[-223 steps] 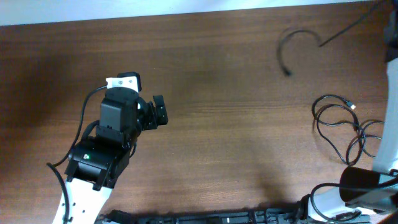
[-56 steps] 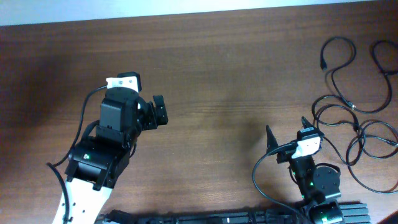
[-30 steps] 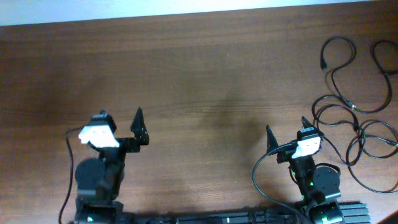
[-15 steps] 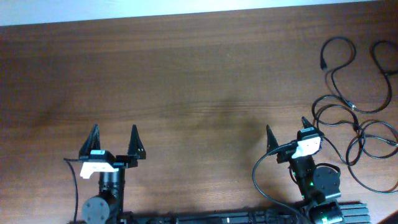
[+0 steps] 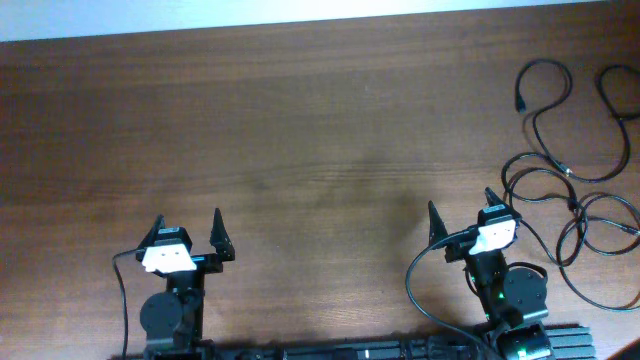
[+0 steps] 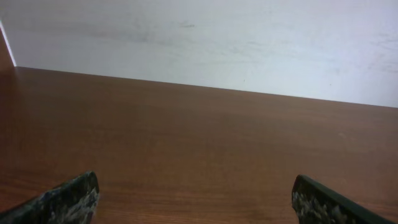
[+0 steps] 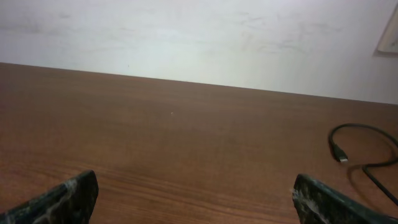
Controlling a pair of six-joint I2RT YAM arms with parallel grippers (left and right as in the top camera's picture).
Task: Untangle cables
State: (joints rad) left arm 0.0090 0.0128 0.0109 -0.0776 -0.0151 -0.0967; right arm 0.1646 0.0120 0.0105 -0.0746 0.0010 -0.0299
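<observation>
Several thin black cables lie in loose overlapping loops (image 5: 572,203) at the table's right edge. One more cable curls above them and ends in a plug (image 5: 519,100). My right gripper (image 5: 460,203) stands open near the front edge, just left of the loops, touching none of them. My left gripper (image 5: 188,222) is open at the front left, far from the cables. The right wrist view shows the open gripper (image 7: 196,186) over bare wood and a cable end with its plug (image 7: 339,154) at the right. In the left wrist view, the open gripper (image 6: 194,186) has only wood ahead.
The brown wooden table (image 5: 320,120) ends at a white wall (image 7: 199,37) along its far side. Both arm bases and a black rail (image 5: 350,352) sit at the front edge. A thick arm wire (image 5: 415,285) loops beside the right arm.
The left arm has drawn back from the table's middle left to the front edge, its gripper still open. The right arm and the cables have stayed put over the last second.
</observation>
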